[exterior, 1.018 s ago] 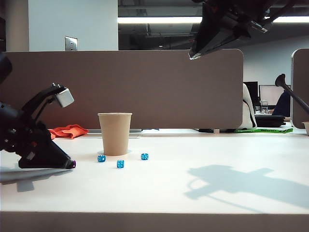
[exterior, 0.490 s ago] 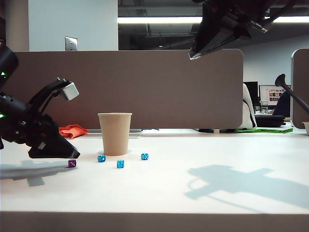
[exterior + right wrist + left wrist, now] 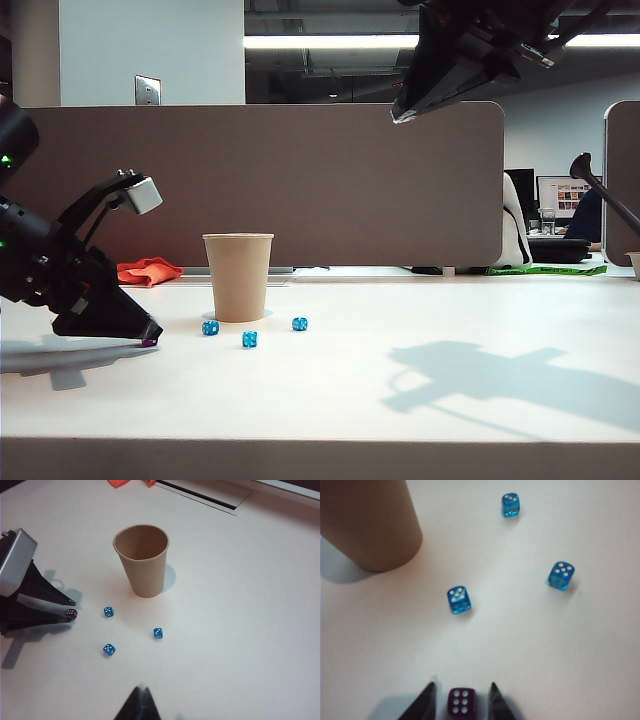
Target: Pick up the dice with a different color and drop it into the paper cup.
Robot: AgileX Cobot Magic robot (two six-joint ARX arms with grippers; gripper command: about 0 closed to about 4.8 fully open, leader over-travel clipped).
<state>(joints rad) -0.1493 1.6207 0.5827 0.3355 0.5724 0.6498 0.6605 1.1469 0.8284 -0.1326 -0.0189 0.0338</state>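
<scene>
i count four dice on the bench [image 3: 420, 420]: three blue dice [image 3: 109, 650] and one purple die [image 3: 460, 701], plus one paper cup [image 3: 238, 277] standing upright. there are two grippers.

the left gripper [image 3: 460, 700] is low over the bench at the left of the exterior view, its tips right down by the surface. its jaws stand apart, one on each side of the purple die, with a thin gap showing between each fingertip and the die in the left wrist view, so it is open around the die and not clamping it. the die sits on the bench with six pips facing up. it lies left of the cup and well apart from it, with the nearest blue die between them.

the three blue dice are spread near the cup's base on its near side: one just left of it, one nearer to me, one to the right.

the right gripper [image 3: 140, 700] hangs high above the bench, up at the top of the exterior view. only its dark tips show in the right wrist view, drawn together to a point and holding nothing.

an orange cloth [image 3: 146, 270] lies at the far left of the bench.
</scene>
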